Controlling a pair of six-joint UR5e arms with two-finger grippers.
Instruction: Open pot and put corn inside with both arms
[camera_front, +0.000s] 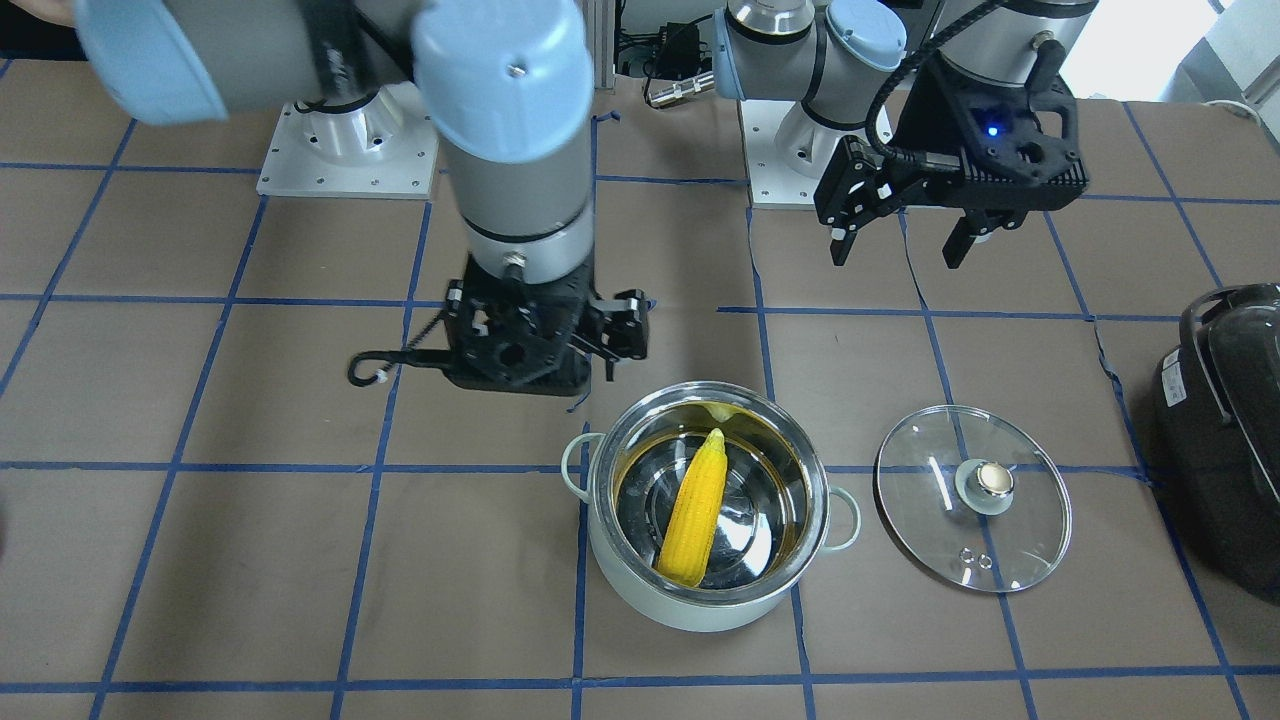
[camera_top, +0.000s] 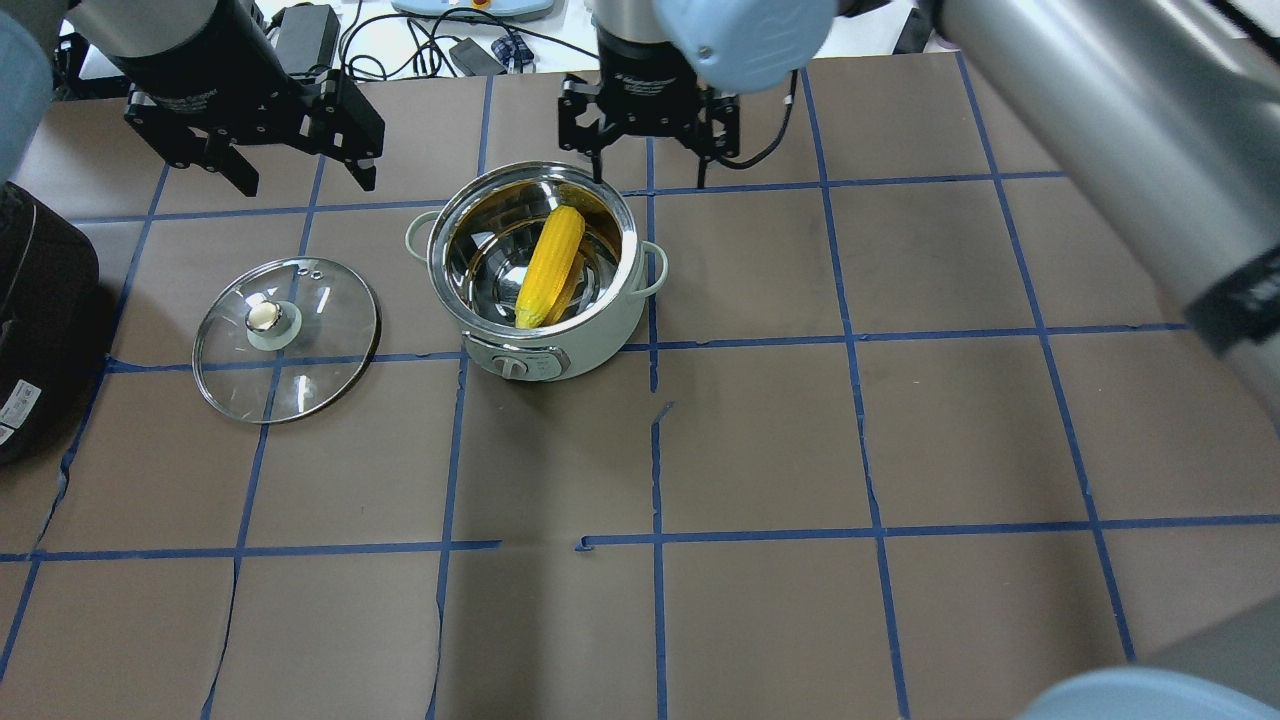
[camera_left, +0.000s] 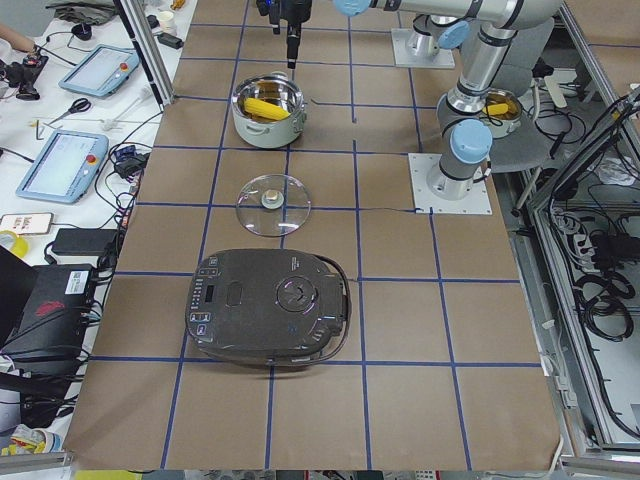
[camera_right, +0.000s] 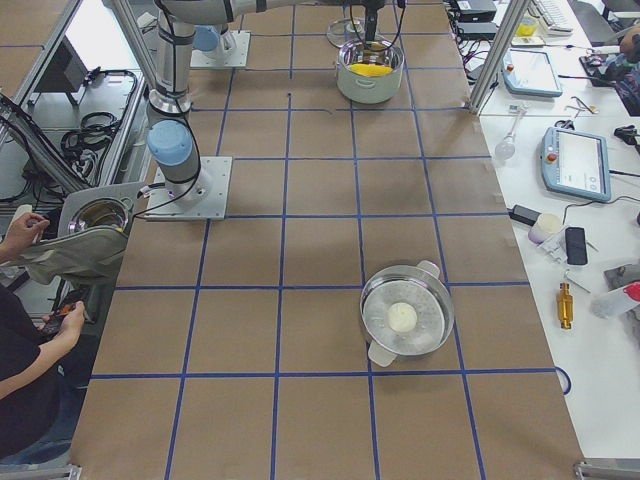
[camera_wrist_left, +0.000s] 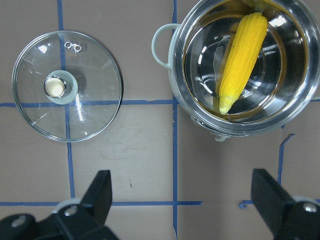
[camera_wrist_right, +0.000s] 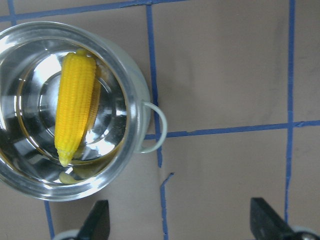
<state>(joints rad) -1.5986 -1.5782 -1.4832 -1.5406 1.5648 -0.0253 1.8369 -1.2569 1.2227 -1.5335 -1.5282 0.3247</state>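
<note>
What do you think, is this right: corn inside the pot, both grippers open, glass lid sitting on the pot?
No: the glass lid lies on the table beside the pot, as the overhead view shows. The corn is inside, and the left gripper and right gripper are open.

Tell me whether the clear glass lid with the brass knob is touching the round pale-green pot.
Apart. The left wrist view shows bare brown table between the lid and the pot.
</note>
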